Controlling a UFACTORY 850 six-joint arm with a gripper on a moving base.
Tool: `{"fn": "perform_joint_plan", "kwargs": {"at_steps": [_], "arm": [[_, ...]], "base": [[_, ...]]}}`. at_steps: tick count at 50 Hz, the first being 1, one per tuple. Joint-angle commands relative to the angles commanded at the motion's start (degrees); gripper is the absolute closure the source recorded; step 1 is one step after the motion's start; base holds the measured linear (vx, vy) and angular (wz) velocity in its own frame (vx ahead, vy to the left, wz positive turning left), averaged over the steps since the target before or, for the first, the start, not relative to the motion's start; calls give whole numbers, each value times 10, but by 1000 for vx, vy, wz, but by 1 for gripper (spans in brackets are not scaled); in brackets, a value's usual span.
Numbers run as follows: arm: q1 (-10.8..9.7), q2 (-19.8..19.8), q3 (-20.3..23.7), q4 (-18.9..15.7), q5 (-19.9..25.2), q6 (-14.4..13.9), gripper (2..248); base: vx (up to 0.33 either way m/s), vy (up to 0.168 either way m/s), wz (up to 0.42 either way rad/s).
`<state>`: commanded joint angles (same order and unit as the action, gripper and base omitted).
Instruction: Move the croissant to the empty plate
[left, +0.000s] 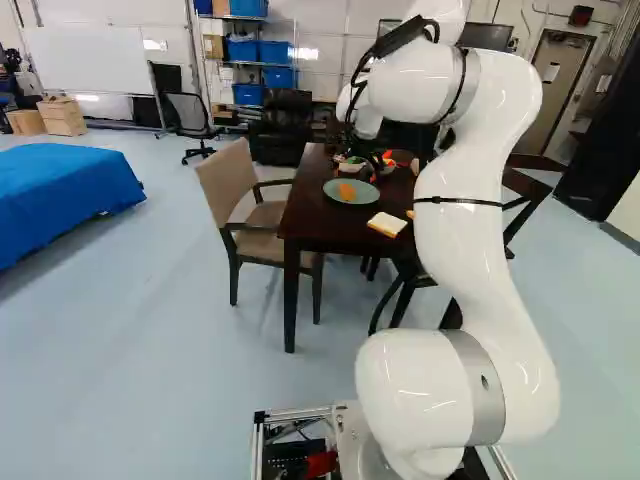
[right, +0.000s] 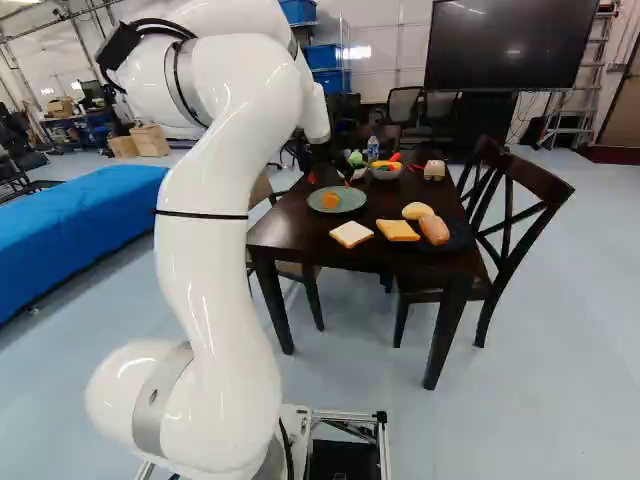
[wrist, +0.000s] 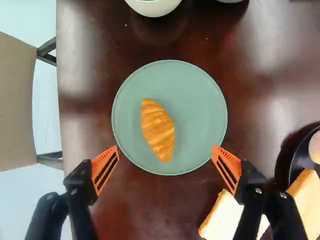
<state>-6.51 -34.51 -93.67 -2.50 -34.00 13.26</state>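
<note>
The croissant (wrist: 158, 130) lies on the green plate (wrist: 200, 110), ahead of open fingers (wrist: 166, 156).

- Our arm (left: 485, 250) is glossy white, all smooth, rounded segments.
- We wear a silver-grey band (left: 480, 388) on the shoulder joint (left: 410, 390), marked with a small dark dot.
- Above the shoulder joint, we have a thin black strap (left: 458, 201), then black cables (left: 358, 72) and a black block (left: 402, 37).
- Ahead of the shoulder joint, our black gripper (right: 336, 176) has slotted orange pads (wrist: 102, 159) and silvery screws (wrist: 258, 190).
</note>
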Motion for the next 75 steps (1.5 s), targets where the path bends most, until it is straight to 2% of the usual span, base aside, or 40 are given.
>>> {"fn": "perform_joint_plan", "kwargs": {"at_steps": [34, 59, 75], "arm": [[-4, 97, 77, 0, -9, 0, 3], [-7, 141, 132, 0, -49, 0, 3], [-10, 166, 164, 0, -52, 0, 3]], "base": [[0, 0, 0], [0, 0, 0], [0, 0, 0]]}}
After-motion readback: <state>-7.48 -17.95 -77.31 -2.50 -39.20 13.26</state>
